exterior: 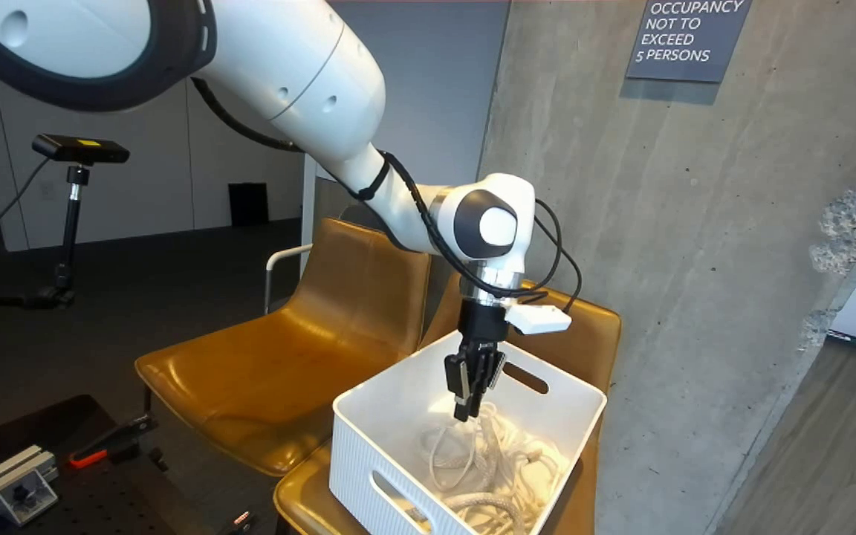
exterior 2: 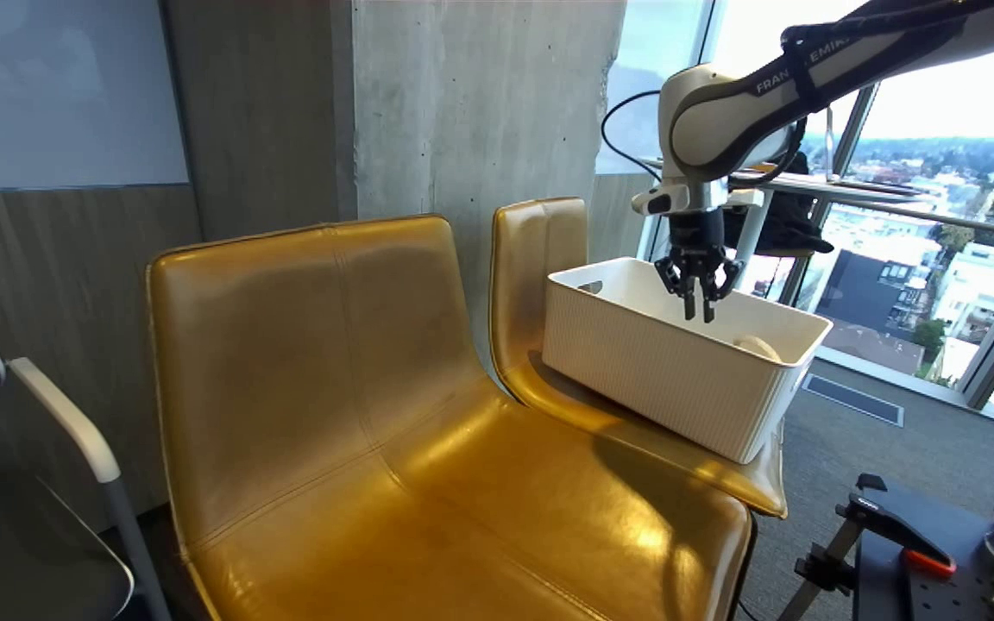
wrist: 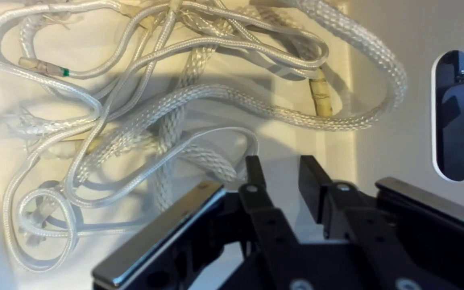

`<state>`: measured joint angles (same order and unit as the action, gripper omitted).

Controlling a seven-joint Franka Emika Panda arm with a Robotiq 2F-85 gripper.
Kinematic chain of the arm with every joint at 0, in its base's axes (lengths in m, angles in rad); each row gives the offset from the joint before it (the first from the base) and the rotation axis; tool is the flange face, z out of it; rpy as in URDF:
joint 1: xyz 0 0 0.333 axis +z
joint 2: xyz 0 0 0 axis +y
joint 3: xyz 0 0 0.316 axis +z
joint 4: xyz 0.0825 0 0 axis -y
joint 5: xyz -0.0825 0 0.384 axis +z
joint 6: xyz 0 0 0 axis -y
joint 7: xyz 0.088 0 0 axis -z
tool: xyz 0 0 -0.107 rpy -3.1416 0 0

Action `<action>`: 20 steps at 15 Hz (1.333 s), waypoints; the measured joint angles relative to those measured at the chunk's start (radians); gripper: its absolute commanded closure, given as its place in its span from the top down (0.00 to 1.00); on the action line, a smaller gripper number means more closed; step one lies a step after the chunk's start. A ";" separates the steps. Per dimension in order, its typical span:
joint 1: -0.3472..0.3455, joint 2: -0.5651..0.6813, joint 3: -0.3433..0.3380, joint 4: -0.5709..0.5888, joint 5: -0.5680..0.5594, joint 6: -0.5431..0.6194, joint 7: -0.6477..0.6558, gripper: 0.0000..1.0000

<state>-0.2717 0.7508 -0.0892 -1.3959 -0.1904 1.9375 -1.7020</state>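
Observation:
My gripper [exterior: 465, 412] points down into a white ribbed bin [exterior: 372, 453], and it also shows in an exterior view [exterior 2: 699, 312] and in the wrist view [wrist: 281, 161]. The black fingers are partly apart with nothing between them. Pale braided ropes [wrist: 232, 93] lie tangled on the bin floor, thick ones and thinner cords, some ends taped. They also show in an exterior view [exterior: 495, 453]; elsewhere only a rope loop [exterior 2: 758, 348] shows above the bin's near wall [exterior 2: 635, 354]. A thin cord loop [wrist: 232, 129] is nearest the left finger; I cannot tell whether they touch.
The bin stands on a tan leather chair [exterior 2: 540, 250]. A second tan chair [exterior 2: 307, 345] stands beside it. A concrete wall [exterior: 695, 260] rises behind. A dark table with an orange-handled clamp [exterior 2: 928, 565] and a camera on a stand [exterior: 80, 148] are nearby.

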 measured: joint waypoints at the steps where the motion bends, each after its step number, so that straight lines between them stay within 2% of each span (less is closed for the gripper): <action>1: -0.001 0.008 -0.001 -0.012 -0.003 0.000 -0.002 0.69; 5: -0.012 0.037 -0.010 -0.052 -0.035 0.001 -0.025 0.98; 6: -0.017 0.044 -0.014 -0.058 -0.048 0.004 -0.038 1.00; 9: -0.039 0.067 -0.024 -0.066 -0.080 0.023 -0.098 1.00; 12: -0.058 0.099 -0.030 -0.066 -0.104 0.097 -0.142 1.00; 17: -0.054 0.167 -0.030 -0.066 -0.106 0.177 -0.158 1.00; 18: -0.052 0.178 -0.030 -0.066 -0.106 0.187 -0.158 0.75; 19: -0.052 0.185 -0.030 -0.066 -0.106 0.195 -0.158 0.74; 20: -0.052 0.189 -0.030 -0.066 -0.106 0.202 -0.158 0.68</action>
<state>-0.3234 0.9394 -0.1193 -1.4616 -0.2968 2.1392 -1.8600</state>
